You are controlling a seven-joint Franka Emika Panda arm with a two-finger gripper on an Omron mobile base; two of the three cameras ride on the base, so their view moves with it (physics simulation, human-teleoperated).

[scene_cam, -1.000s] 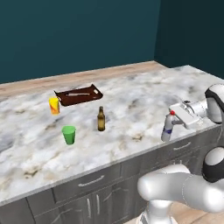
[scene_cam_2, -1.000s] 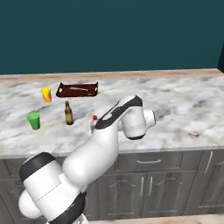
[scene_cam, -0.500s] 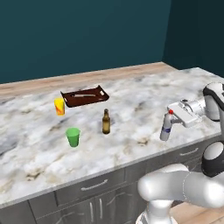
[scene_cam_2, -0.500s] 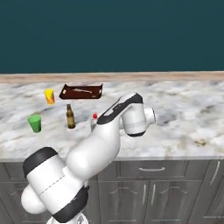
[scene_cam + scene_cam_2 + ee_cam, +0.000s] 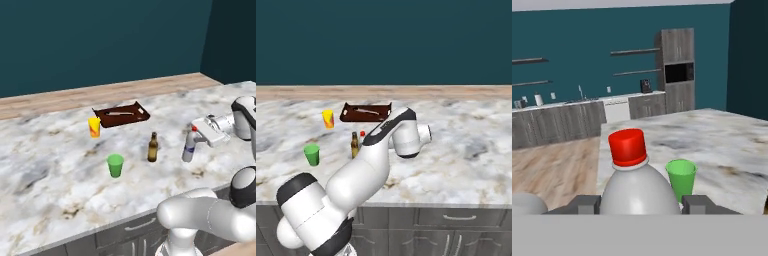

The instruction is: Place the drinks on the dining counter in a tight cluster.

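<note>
We hold the clear bottle (image 5: 189, 148) upright, red cap at twelve o'clock, our gripper (image 5: 196, 142) clamped on its body.

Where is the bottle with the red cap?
In the left base view the red-capped bottle stands upright in the hand, right of the brown beer bottle.
</note>
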